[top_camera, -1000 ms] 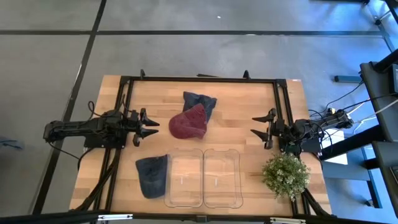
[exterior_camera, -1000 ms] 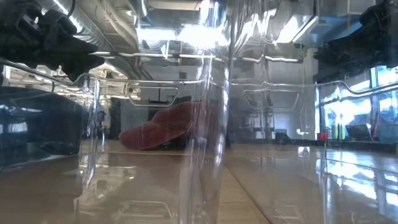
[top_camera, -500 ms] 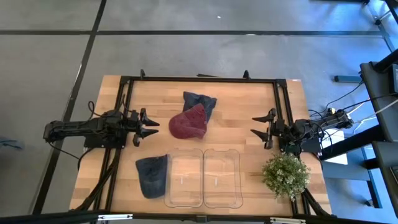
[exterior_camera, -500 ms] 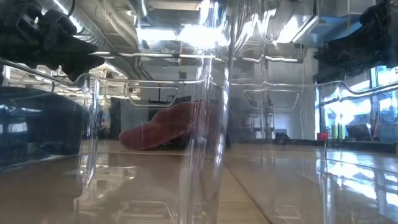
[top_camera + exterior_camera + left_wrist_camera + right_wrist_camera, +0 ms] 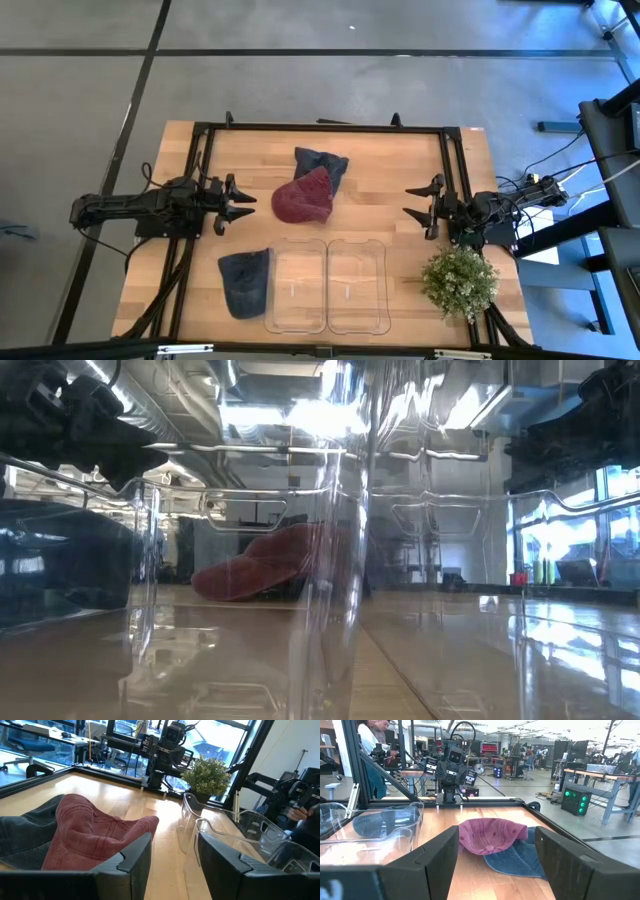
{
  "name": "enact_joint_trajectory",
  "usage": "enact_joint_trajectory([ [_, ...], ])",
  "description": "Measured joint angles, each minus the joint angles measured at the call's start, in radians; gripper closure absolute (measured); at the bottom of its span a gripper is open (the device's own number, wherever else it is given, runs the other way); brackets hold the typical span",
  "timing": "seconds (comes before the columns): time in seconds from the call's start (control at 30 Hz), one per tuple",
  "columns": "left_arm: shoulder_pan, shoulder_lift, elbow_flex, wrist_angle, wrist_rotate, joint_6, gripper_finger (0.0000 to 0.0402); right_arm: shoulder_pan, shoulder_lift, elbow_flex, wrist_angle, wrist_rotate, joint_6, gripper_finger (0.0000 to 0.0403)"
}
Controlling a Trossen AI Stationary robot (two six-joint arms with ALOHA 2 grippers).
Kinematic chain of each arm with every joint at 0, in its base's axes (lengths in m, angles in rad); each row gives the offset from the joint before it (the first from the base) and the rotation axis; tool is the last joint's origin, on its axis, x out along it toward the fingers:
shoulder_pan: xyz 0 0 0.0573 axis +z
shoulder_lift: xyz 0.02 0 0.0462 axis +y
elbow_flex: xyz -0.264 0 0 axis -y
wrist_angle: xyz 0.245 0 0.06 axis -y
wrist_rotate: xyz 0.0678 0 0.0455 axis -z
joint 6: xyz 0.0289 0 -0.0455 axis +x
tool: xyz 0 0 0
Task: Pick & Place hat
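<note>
A dark red hat [image 5: 302,199] lies on the wooden table, its far edge resting on a blue denim hat [image 5: 321,162]. It also shows in the left wrist view [image 5: 85,837], the right wrist view [image 5: 490,835] and the low view [image 5: 255,568]. A second dark blue hat [image 5: 245,282] lies at the near left. My left gripper [image 5: 243,205] is open and empty, left of the red hat. My right gripper [image 5: 413,202] is open and empty at the table's right side.
Two clear plastic bins [image 5: 296,285] [image 5: 357,285] stand side by side at the table's near edge. A potted green plant [image 5: 460,280] stands at the near right. A black frame [image 5: 320,128] borders the work area. People stand in the room beyond [image 5: 370,740].
</note>
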Motion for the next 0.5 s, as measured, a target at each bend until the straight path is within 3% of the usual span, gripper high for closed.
enact_joint_trajectory([
  [0.17,0.0,0.0,0.0,0.0,0.0,0.0,0.0245,0.0,0.011,0.0,0.003,0.149,0.028,0.0144],
  [0.37,0.0,0.0,0.0,0.0,0.0,0.0,0.0245,0.0,0.011,0.0,0.06,0.332,0.387,0.0144],
  [0.5,0.0,0.0,0.0,0.033,0.001,-0.001,0.0245,0.0,0.011,0.0,0.062,0.394,0.539,0.0144],
])
